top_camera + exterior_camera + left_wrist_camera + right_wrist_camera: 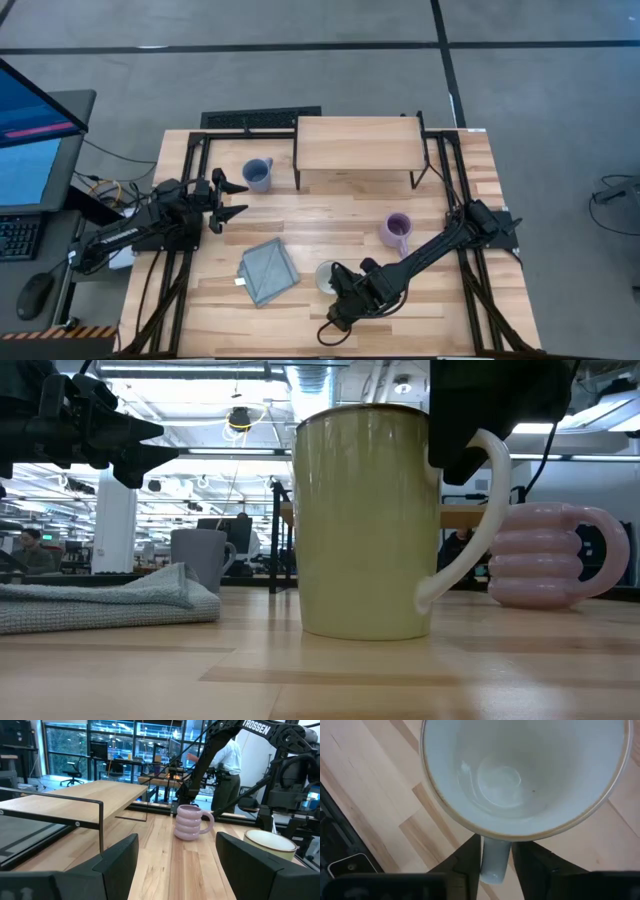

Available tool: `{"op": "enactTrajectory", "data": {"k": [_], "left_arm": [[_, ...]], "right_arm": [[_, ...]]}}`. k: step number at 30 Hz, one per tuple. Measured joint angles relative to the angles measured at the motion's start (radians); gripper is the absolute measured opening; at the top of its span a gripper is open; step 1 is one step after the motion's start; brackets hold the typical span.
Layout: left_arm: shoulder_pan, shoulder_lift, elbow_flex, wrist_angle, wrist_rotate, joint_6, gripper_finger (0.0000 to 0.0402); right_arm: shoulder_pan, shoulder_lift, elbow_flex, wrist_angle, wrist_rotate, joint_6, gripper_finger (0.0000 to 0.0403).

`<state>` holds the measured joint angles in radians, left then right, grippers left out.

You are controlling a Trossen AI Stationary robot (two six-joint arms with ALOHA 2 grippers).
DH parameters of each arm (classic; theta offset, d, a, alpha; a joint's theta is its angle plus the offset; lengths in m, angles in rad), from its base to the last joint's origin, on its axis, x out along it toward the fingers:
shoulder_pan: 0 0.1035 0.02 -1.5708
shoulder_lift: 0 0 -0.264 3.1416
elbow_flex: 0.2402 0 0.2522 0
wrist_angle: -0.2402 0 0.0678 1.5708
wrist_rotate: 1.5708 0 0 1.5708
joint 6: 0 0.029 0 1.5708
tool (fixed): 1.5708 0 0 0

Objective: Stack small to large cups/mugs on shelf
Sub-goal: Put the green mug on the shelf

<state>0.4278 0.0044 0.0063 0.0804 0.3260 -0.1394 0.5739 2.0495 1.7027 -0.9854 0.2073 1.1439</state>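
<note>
The cream-white mug (326, 277) stands upright near the table's near edge and fills the right wrist view (520, 775). My right gripper (343, 286) is above its handle, part open around it. The lavender mug (396, 230) stands on the table to the right of centre. The dusty blue mug (258, 174) stands just left of the shelf (358, 145), which sits at the far edge on thin black legs. My left gripper (228, 199) hovers open in front of and to the left of the blue mug, touching nothing. My right gripper has the cream mug's handle (495, 857) between its two part-open fingers (532, 860), one on each flat side. The fingers come from above, pointing down, onto the handle's upper part (490, 455). The mug stands upright with its base on the table (365, 630).
A grey-blue folded cloth (268, 270) lies left of the cream mug. Black frame rails run along the table's left, right and far sides. A monitor and keyboard stand beyond the left edge. A person shows in the room behind (227, 760).
</note>
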Motion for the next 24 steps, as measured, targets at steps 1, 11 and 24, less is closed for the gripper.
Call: {"op": "enactTrajectory", "data": {"k": [1,11,24], "left_arm": [[0.000,0.000,0.000,0.000,0.000,0.000,0.0257],[0.000,0.000,0.000,0.000,0.000,0.000,0.0257],[0.000,0.000,0.000,0.000,0.000,0.000,0.0257]], "right_arm": [[0.000,0.000,0.000,-0.001,0.000,0.000,0.0122],[0.000,0.000,-0.003,-0.001,0.003,0.001,0.0107],[0.000,-0.001,-0.039,-0.003,0.003,0.007,0.0106]]}}
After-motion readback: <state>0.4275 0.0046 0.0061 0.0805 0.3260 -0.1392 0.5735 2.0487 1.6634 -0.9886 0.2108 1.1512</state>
